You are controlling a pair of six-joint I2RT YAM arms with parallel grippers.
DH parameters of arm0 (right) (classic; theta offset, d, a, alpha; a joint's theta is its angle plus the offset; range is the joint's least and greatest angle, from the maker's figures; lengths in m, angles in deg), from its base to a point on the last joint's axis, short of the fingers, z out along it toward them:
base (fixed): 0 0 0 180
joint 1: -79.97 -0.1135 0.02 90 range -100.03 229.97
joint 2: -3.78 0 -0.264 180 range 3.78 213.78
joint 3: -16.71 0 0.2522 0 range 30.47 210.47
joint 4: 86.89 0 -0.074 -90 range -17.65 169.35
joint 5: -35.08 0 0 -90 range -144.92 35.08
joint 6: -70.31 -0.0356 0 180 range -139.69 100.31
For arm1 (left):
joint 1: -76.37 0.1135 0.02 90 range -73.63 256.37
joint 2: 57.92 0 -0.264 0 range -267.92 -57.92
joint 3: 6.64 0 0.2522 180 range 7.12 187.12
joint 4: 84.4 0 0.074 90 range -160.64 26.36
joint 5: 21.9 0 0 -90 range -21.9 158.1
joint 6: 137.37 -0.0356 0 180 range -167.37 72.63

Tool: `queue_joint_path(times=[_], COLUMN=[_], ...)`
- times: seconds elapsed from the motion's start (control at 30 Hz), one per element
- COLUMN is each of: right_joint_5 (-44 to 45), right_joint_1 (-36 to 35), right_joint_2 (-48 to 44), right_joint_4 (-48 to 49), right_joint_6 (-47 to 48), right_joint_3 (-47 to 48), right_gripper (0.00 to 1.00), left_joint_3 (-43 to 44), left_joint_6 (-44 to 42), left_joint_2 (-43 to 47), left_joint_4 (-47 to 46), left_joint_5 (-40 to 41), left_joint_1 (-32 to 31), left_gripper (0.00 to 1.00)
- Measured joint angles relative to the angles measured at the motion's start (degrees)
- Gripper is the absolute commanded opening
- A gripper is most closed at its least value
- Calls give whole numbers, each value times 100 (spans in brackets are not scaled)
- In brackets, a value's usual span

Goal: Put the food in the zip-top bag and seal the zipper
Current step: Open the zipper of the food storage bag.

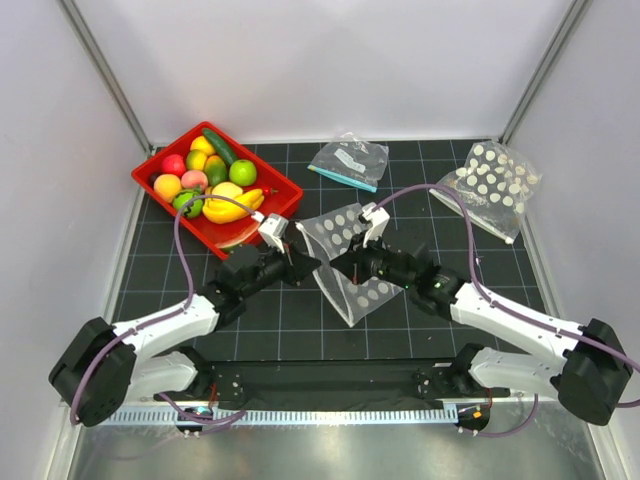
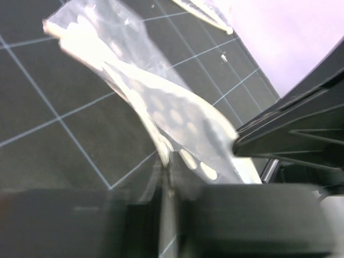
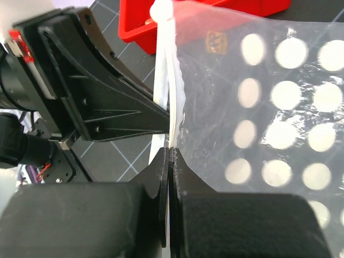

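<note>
The food [image 1: 212, 185], glossy toy fruits and vegetables, lies piled in a red tray [image 1: 160, 150] at the back left. The zip-top bag [image 1: 357, 288], clear with white dots, hangs between both grippers at the table's middle. My left gripper [image 1: 303, 257] [image 2: 167, 177] has its jaws nearly together on the bag's [image 2: 172, 113] edge, blurred in its wrist view. My right gripper [image 1: 341, 265] [image 3: 171, 156] is shut on the zipper [image 3: 166, 80], the white ridge strip at the bag's [image 3: 279, 134] rim. No food shows inside the bag.
A clear undotted bag with a teal strip [image 1: 350, 160] lies at the back centre. A second white-dotted bag [image 1: 490, 185] lies at the back right. The black left fingers [image 3: 107, 107] stand close beside the right jaws. White walls enclose the gridded black mat.
</note>
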Motion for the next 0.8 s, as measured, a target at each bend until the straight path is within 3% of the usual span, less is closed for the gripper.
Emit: queue_joint_path(times=[0.13,0.27,0.6,0.8], right_joint_5=[323,855,2433,2889], right_joint_1=[-74,-203,-1355,-1720], right_joint_2=[-127,-120,479,739], right_joint_4=[-249,-879,-1753,-1875], right_joint_6=[81,201,586,684], right_joint_3=[28,280,942,1003], right_gripper=[1,21,39,55], left_joint_3=[0,0,0,0], left_joint_6=[-111,-149,-173,-205], left_joint_2=[-31,-13,138,144], left_joint_4=[114,188,234,234], left_joint_5=[37,63,79,79], left_joint_1=[0,-2,0,0], left_gripper=[0,0,0,0])
